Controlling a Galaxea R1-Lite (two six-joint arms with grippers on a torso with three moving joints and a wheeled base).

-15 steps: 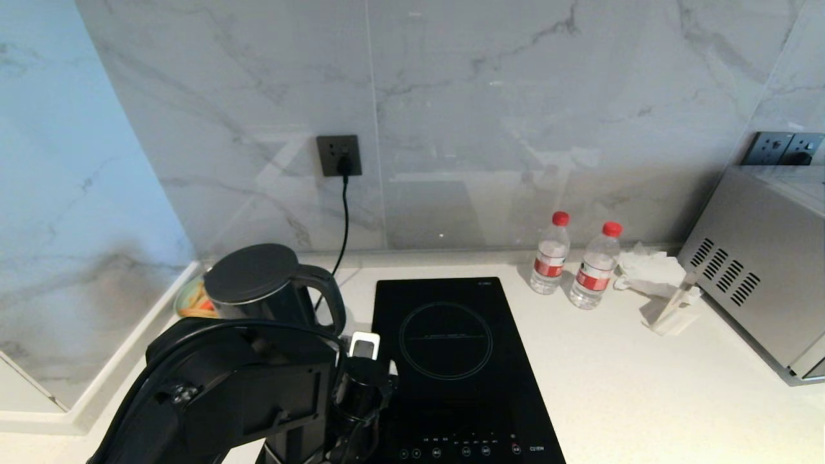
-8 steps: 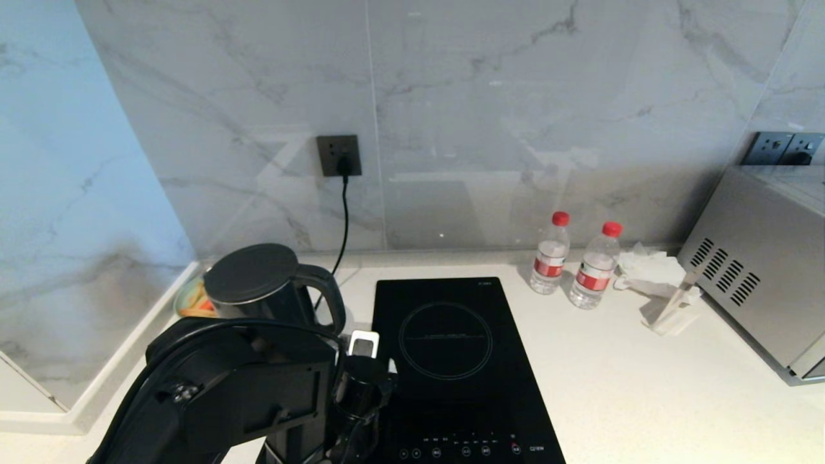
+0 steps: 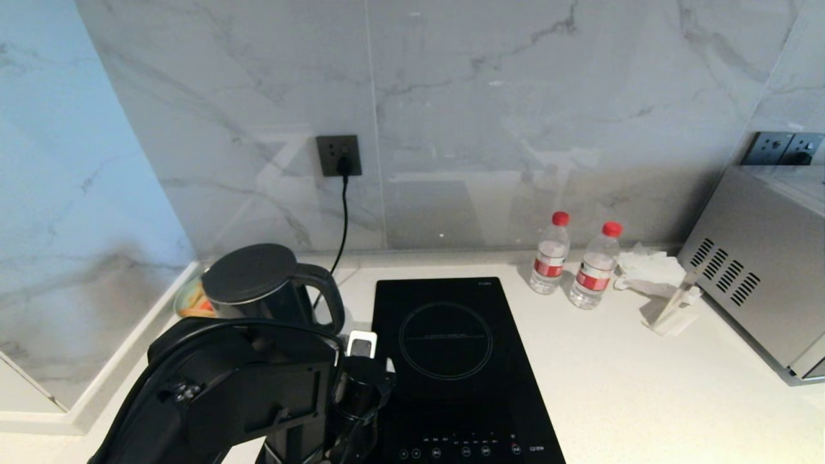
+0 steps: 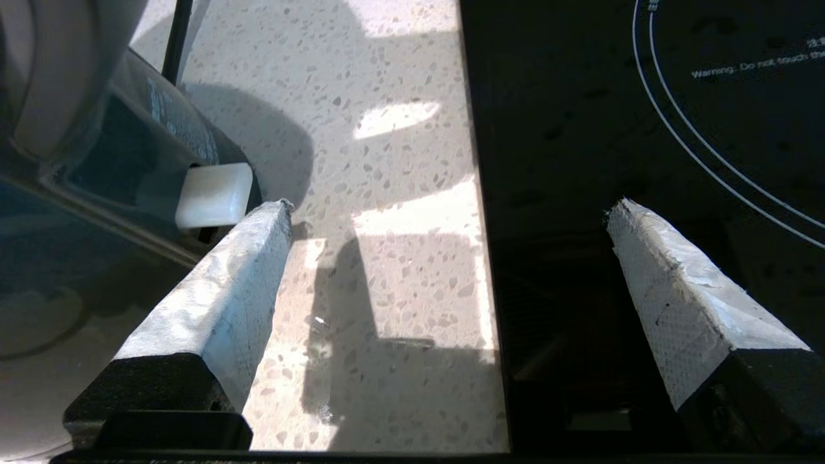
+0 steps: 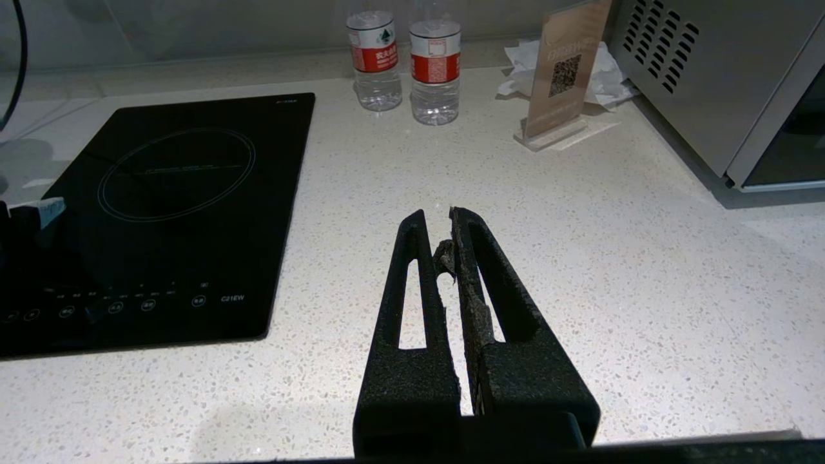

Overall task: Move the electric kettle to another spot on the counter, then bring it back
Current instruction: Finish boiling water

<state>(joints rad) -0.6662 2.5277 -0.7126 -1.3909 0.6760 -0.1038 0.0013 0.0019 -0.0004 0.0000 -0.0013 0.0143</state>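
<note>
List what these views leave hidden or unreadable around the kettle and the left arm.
- Head view: the electric kettle's lower body and whatever it stands on, hidden behind the left arm.
- Head view: the left gripper's fingers, mostly hidden by the arm.
- Left wrist view: the kettle, cut off by the frame edge; its top is out of frame.
- Head view: the cooktop's control labels, too small.

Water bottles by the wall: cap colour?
Red caps on both water bottles, clearest in the head view.

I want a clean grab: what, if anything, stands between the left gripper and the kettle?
Nothing visible: the open left gripper sits right beside the electric kettle, over bare counter at the cooktop edge.
</note>
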